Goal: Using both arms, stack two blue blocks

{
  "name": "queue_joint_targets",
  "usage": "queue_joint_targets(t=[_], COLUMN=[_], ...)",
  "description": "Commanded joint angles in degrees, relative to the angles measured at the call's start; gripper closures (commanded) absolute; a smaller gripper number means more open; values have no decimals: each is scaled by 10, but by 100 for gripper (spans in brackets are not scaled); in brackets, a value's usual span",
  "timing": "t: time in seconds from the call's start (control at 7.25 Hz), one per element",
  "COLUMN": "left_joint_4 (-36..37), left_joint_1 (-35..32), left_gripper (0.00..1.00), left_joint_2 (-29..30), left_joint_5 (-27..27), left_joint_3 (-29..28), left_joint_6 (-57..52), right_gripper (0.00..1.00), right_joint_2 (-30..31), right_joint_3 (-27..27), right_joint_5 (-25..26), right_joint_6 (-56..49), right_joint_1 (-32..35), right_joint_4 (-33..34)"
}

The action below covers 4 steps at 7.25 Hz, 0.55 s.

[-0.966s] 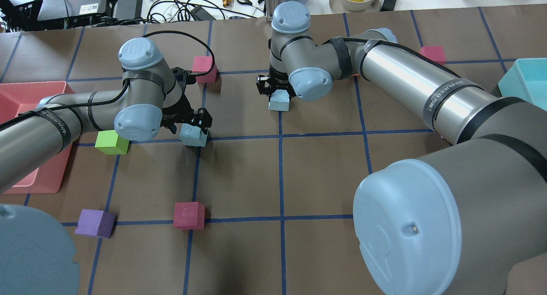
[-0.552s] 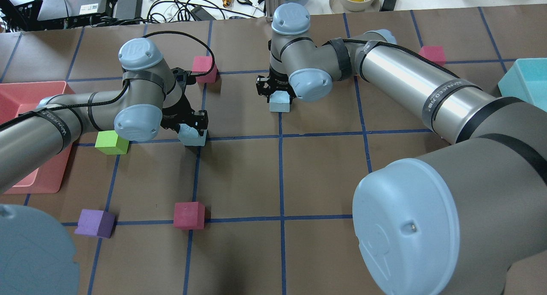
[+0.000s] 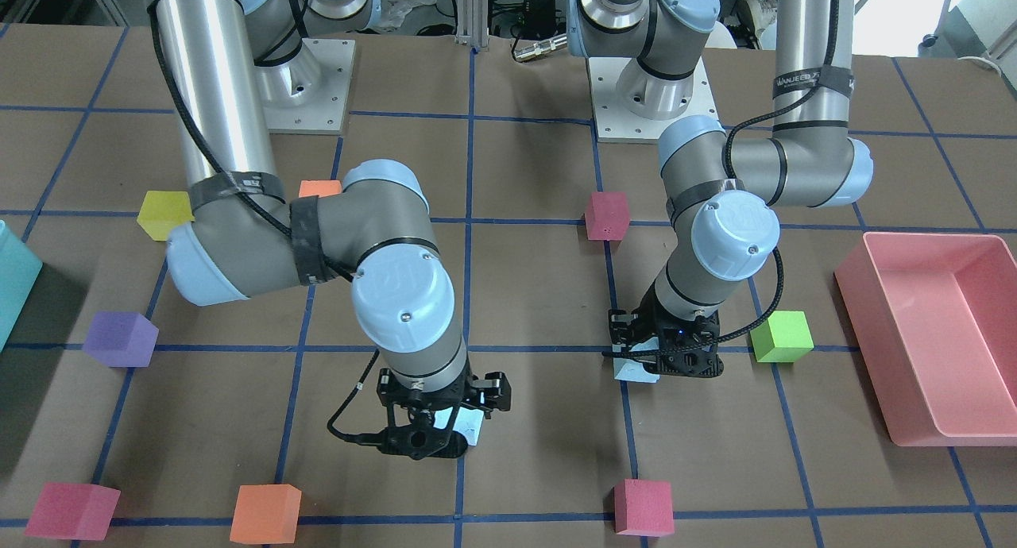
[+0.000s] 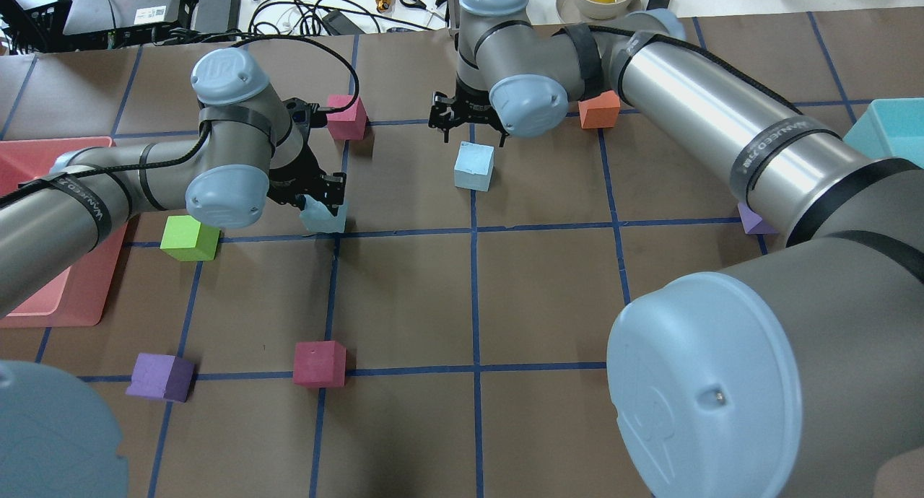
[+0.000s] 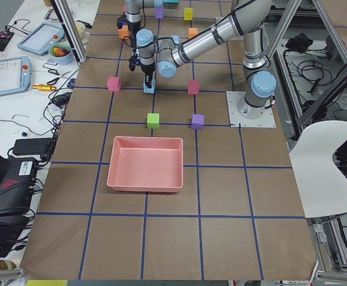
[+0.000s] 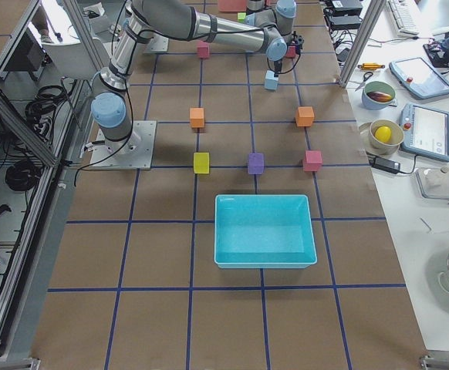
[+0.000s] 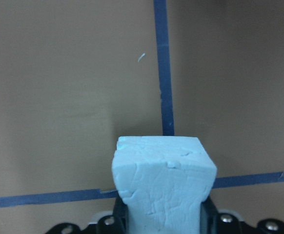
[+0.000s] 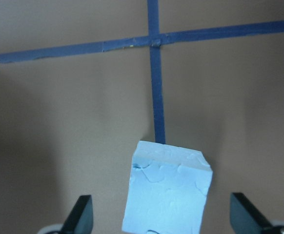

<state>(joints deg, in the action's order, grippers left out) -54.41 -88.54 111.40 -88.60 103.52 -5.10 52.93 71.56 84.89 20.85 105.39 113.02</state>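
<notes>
Clamping a scuffed pale sky-blue foam cube (image 7: 164, 180) from two opposite sides, the left arm's fingers (image 4: 333, 193) hold it over a crossing in the blue tape grid (image 4: 548, 227) on the brown paper-covered tabletop (image 4: 404, 303). In the overhead view this held cube looks slightly tilted; whether its underside touches the tabletop cannot be told. A lime-green foam cube (image 4: 189, 238) sits near it on the side of the shallow pink plastic tray (image 4: 65, 314). A magenta foam cube (image 4: 345, 117) lies farther out from the robot, apart from the fingers.

The second pale sky-blue foam cube (image 4: 474, 166) rests flat on the tabletop by itself, on top of one tape line and well apart from the held one. The right arm's fingers (image 8: 82, 214) stand wide apart above it: the right wrist view shows one black fingertip on either side of the cube with a clear gap to each, touching nothing. In the overhead view they hang beyond the cube, near an orange foam cube (image 4: 599, 110). The two blue cubes are not yet stacked
</notes>
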Motion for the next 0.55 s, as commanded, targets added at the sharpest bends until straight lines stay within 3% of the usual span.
queue_joint_targets(t=[0.0,0.14,0.41], left_joint_4=[-53,-91,-134], left_joint_1=[-22,-56,-109], left_gripper=[100,100,100], left_joint_2=[7,21,57], left_joint_5=[1,11,39], left_joint_3=[-65,-118,-212], left_joint_6=[69,124,207], right_gripper=[0,0,0], right_joint_2=[66,113,161], right_joint_3=[-32,-37,-34], right_joint_5=[1,0,2], right_joint_6=[-52,-93,-97], right_joint_1=[-77,-128,-153], right_joint_4=[-118,-162,-244])
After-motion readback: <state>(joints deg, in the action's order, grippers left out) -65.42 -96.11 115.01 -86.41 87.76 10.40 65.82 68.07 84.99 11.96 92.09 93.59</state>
